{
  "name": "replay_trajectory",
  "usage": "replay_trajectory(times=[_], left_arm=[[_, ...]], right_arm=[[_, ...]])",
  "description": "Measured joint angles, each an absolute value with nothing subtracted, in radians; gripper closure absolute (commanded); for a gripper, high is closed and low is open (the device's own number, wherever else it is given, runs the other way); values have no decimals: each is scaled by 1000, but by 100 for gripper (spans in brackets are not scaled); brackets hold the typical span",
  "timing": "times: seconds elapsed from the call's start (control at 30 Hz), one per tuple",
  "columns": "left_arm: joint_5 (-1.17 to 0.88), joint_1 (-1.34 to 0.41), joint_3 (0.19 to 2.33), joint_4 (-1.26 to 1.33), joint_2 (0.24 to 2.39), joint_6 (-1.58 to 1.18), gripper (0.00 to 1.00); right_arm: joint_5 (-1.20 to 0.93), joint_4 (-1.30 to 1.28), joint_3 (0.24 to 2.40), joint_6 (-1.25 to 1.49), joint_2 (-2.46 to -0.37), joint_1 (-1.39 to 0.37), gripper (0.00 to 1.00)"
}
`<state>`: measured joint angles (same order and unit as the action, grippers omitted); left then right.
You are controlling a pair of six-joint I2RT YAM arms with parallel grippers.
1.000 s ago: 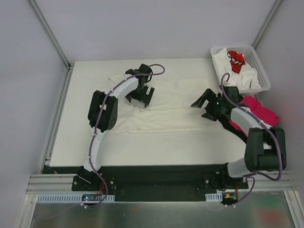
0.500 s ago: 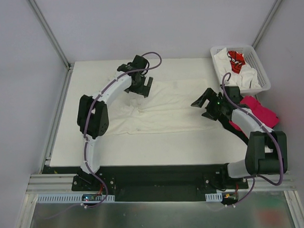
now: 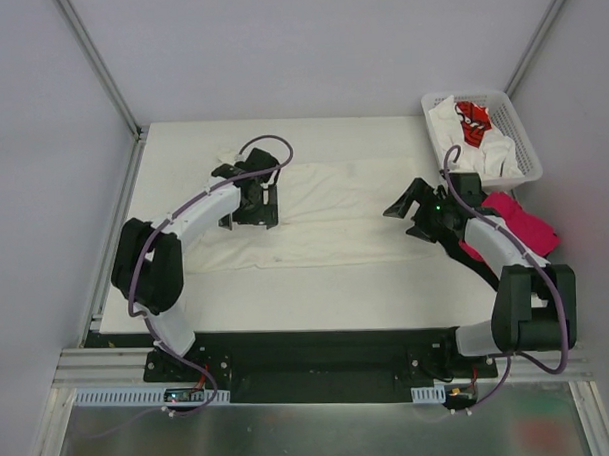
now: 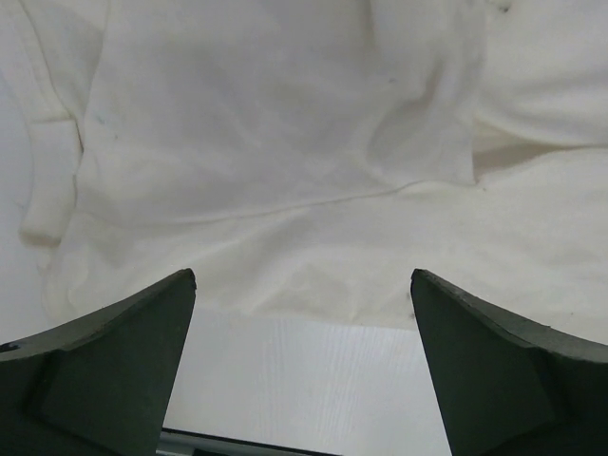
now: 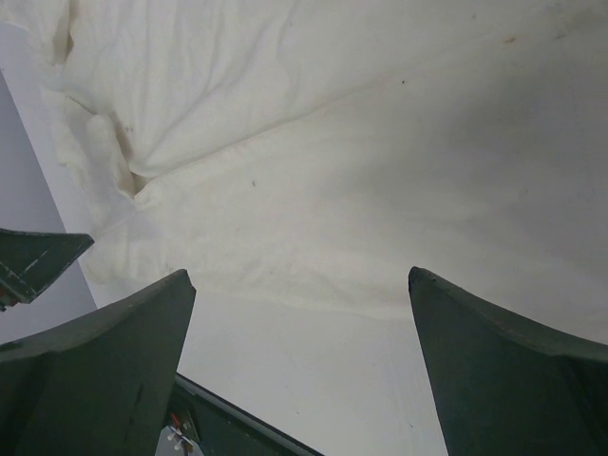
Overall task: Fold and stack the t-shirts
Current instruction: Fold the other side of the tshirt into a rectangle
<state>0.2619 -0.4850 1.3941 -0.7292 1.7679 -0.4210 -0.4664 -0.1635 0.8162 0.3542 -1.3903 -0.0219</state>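
Note:
A cream-white t-shirt lies spread flat across the middle of the table. It fills the left wrist view and the right wrist view. My left gripper is open and empty over the shirt's left part. My right gripper is open and empty over the shirt's right end. A magenta-pink t-shirt lies under my right arm. A white t-shirt with red print lies with other white cloth in the basket.
The white lattice basket stands at the back right corner. The table's front edge runs before the arm bases. Grey walls and metal posts close in the back and sides.
My left arm swung from the shirt's far edge to the left and nearer, now over the shirt's left part. The shirt lies flatter. My right arm has barely moved.

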Motion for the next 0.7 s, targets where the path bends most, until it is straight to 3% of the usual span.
replay_trajectory(times=[0.43,0.7], left_arm=[[309,-596,1198,-716,1665,-629,6],[364,-596,1108,-710,1556,-711,7]], right_arm=[[-495,-96,904,373,-1647,-24,1],[-491,-63,879,381,-1643,-24,0]])
